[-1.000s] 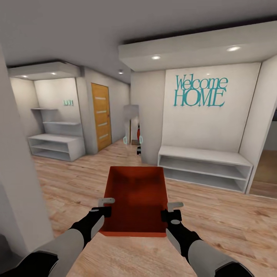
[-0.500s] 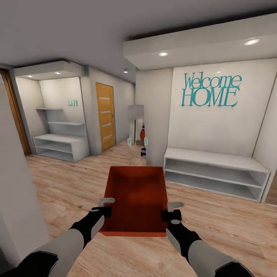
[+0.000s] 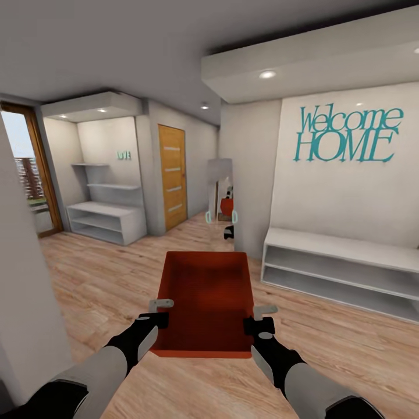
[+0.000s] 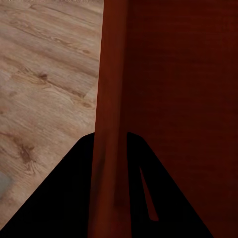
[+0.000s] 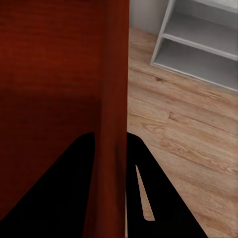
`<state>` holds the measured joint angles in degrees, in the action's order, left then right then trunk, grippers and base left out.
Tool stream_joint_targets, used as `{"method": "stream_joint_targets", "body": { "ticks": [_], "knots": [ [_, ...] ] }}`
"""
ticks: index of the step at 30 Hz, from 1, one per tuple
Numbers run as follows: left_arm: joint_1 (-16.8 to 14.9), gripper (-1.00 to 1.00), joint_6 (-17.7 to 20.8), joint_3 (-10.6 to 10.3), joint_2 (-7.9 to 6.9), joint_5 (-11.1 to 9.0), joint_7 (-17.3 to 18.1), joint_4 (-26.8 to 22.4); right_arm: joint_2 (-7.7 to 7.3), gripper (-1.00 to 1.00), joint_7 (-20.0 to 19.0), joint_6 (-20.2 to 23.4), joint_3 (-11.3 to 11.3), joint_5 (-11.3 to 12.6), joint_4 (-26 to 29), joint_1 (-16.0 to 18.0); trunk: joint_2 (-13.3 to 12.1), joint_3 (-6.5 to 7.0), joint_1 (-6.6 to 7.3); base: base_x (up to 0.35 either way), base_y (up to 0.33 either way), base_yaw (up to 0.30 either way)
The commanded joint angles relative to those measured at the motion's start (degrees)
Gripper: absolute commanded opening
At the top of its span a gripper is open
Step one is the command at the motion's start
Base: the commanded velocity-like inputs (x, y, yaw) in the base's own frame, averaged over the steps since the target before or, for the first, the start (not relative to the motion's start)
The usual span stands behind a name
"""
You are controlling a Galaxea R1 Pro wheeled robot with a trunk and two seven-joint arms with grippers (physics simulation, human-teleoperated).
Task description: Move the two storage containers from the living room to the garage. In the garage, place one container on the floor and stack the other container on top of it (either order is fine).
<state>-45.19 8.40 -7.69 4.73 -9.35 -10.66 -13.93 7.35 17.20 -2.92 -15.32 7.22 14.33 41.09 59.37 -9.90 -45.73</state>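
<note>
Storage container (image 3: 205,302) carried level, mid-transit; left claw (image 3: 158,314) at 9 o'clock, right claw (image 3: 256,321) at 3 o'clock, each clamped on a side wall for balance

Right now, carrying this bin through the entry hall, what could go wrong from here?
1. The storage container is held only by the left gripper and right gripper pinching its thin side walls; a jolt could let it slip.
2. The white wall corner stands close on the robot's left and could catch the left arm.
3. The passage by the mirror looks narrow for the bin.
</note>
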Motion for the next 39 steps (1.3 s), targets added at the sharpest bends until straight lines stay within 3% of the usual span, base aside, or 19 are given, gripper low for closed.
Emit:
{"method": "stream_joint_targets", "body": {
  "ticks": [1, 39],
  "knots": [
    [-0.1, -1.00, -2.1, 1.8, -2.00, 0.9, -1.3, -0.3, -0.05, -1.00, 0.5, -0.4, 0.7, 1.0, -1.3, 0.0, 0.1, -0.07, -0.04, 0.322, 0.000, 0.004],
    [-0.1, -1.00, -2.1, 1.8, -2.00, 0.9, -1.3, -0.4, -0.05, -1.00, 0.5, -0.3, 0.7, 1.0, -1.3, 0.0, 0.1, -0.07, -0.04, 0.322, 0.000, 0.000]
  ]
}}
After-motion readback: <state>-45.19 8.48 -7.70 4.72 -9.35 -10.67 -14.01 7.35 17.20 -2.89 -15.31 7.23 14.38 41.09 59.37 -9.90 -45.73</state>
